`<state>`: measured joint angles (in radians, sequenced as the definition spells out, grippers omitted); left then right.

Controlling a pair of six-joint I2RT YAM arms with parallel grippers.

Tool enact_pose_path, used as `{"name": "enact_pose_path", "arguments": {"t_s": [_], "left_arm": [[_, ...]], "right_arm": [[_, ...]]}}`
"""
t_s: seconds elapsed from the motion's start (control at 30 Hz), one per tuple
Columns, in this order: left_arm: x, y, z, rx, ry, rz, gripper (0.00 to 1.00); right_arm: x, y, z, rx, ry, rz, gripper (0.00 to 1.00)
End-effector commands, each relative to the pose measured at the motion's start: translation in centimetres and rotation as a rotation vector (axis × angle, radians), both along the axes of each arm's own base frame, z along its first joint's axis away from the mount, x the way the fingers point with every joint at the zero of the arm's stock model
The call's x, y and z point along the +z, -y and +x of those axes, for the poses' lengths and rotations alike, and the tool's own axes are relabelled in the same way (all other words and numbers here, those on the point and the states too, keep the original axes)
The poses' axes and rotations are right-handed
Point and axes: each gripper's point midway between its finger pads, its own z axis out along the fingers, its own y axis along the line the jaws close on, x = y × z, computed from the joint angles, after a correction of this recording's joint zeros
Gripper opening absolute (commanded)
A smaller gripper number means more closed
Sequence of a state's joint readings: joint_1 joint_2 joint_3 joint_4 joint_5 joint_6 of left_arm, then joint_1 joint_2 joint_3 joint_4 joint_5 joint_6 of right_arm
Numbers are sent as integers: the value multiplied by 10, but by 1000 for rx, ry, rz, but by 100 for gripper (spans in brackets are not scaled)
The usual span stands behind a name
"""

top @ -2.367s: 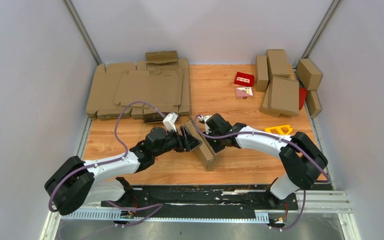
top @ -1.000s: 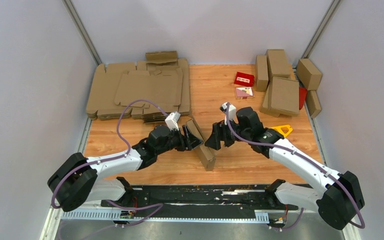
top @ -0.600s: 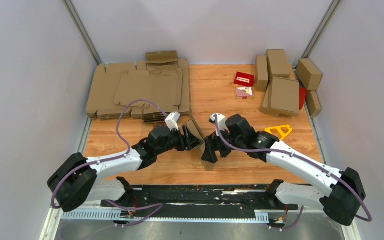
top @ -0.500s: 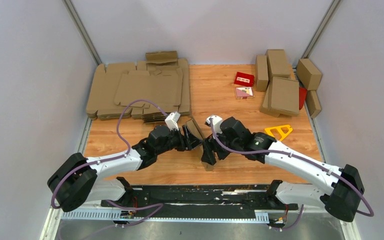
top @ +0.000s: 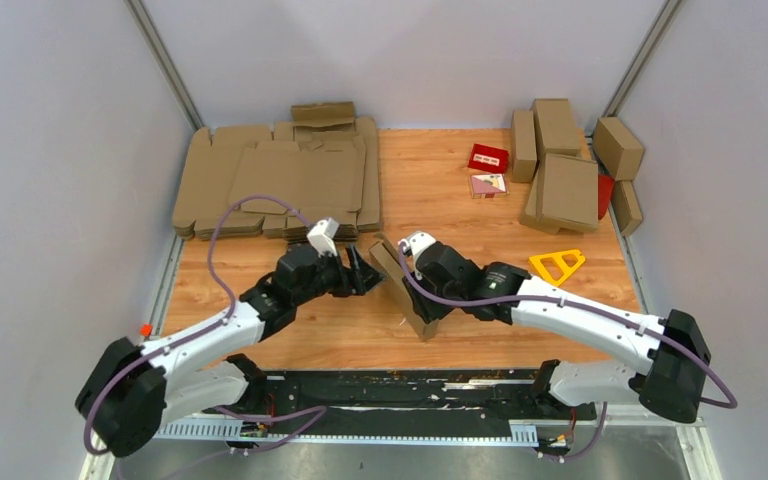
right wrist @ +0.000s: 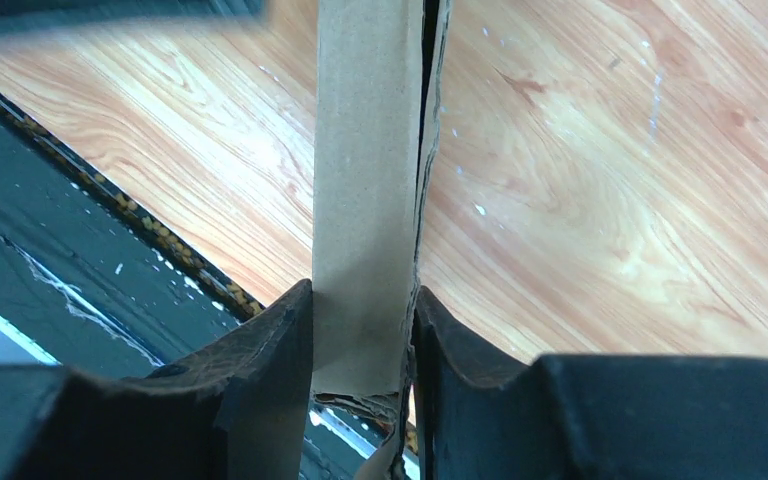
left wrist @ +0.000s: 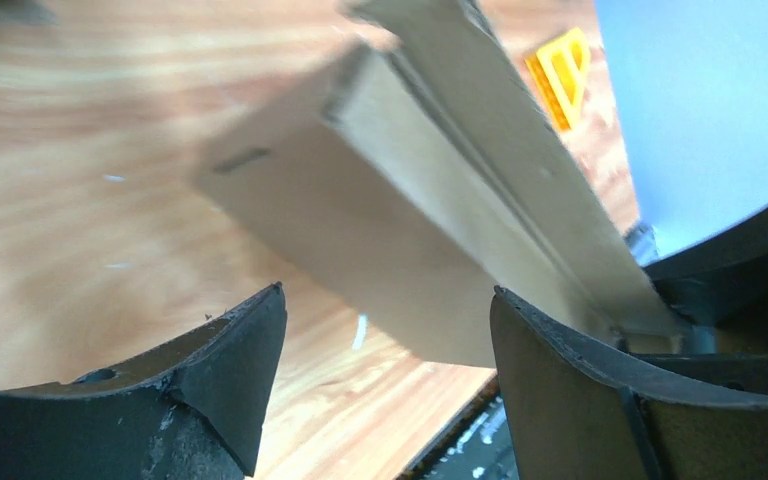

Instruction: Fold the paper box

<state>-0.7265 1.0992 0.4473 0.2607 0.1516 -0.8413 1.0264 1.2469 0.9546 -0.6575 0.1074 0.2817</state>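
Top external view, contents as found.

Item 1: paper box [top: 416, 312]. Plain brown cardboard, folded up into a thin slab but not yet shut, and standing on one long edge. It sits near the middle of the surface [top: 460, 205], towards the near edge. Its long axis runs diagonally, one end pointing to the far left corner and the other to the near right corner.

Item 2: right fingers [top: 413, 274]. Narrow, clamped across the slab's thin width from its right side. The right wrist view shows one finger on each face.

Item 3: left fingers [top: 361, 273]. Spread wide and holding nothing, just beside the box's left face and apart from it.

Item 4: stack of flat blanks [top: 280, 180], far left corner.

Item 5: folded boxes [top: 565, 170], far right corner.

Item 6: red carton [top: 488, 157], beside item 5.

Item 7: yellow triangle [top: 557, 264], near the right edge.
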Motion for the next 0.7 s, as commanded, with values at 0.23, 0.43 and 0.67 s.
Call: {"name": "enact_pose_path", "arguments": {"t_s": [0.23,0.43,0.67], "left_arm": [[56,-78,32,145,223,158,84],[80,-43,35,-16,376,33,78],[89,-32,37,-102,472,48,79]], "right_arm": [[20,33,-30,94,-20,18,27],[22,29,-50,181,-79,68,29],[10,18,-39,184,-54,68,29]]}}
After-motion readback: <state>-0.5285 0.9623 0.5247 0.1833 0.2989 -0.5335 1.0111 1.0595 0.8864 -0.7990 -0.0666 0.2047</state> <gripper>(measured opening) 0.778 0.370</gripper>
